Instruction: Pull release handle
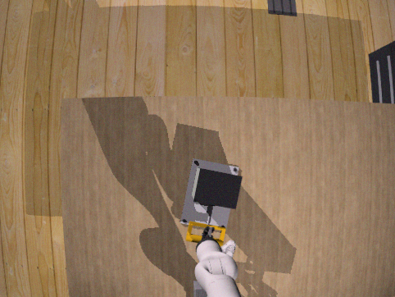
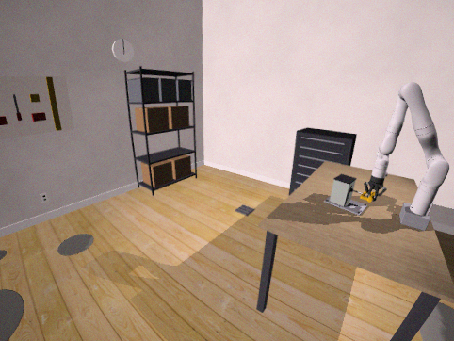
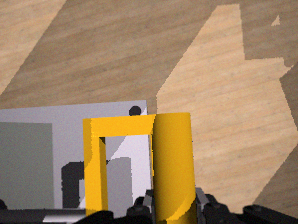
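Note:
The release handle is a yellow rectangular frame on a thin dark rod that comes out of a dark box [image 1: 217, 189] on a grey baseplate [image 1: 206, 197]. The handle sits at the plate's near edge, drawn out from the box. My gripper [image 1: 206, 235] comes down from above and is shut on the handle's thick round grip [image 3: 171, 167]. In the wrist view the fingers clasp the grip at the bottom edge. The fixture [image 2: 348, 193] and gripper [image 2: 372, 192] also show on the table in the exterior view.
The fixture stands on a wooden table [image 1: 225, 197]; my arm base [image 2: 414, 217] is mounted near its edge. A dark drawer cabinet [image 2: 322, 155] stands behind the table. A black shelf rack [image 2: 160, 129] stands by the far wall.

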Tool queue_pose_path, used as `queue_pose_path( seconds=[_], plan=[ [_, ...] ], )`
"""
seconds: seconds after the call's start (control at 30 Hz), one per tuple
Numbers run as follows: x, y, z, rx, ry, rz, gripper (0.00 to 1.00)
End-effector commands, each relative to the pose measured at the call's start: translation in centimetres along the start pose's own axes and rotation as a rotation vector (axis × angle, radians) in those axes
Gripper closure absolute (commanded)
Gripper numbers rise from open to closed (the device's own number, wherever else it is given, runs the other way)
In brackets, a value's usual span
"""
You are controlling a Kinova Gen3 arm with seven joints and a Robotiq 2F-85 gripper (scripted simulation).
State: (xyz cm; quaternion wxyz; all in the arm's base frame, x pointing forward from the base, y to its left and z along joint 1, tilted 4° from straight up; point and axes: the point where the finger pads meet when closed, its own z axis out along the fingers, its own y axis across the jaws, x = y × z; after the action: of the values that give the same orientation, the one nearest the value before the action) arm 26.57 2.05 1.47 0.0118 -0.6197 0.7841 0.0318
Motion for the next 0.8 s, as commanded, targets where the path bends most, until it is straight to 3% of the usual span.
queue_pose_path(
  seconds=[0.0,0.77],
  plan=[
    [0.1,1.2,0.0,-0.021,0.005,0.007,1.00],
    [0.2,2.2,0.0,-0.023,0.006,0.007,1.00]
  ],
)
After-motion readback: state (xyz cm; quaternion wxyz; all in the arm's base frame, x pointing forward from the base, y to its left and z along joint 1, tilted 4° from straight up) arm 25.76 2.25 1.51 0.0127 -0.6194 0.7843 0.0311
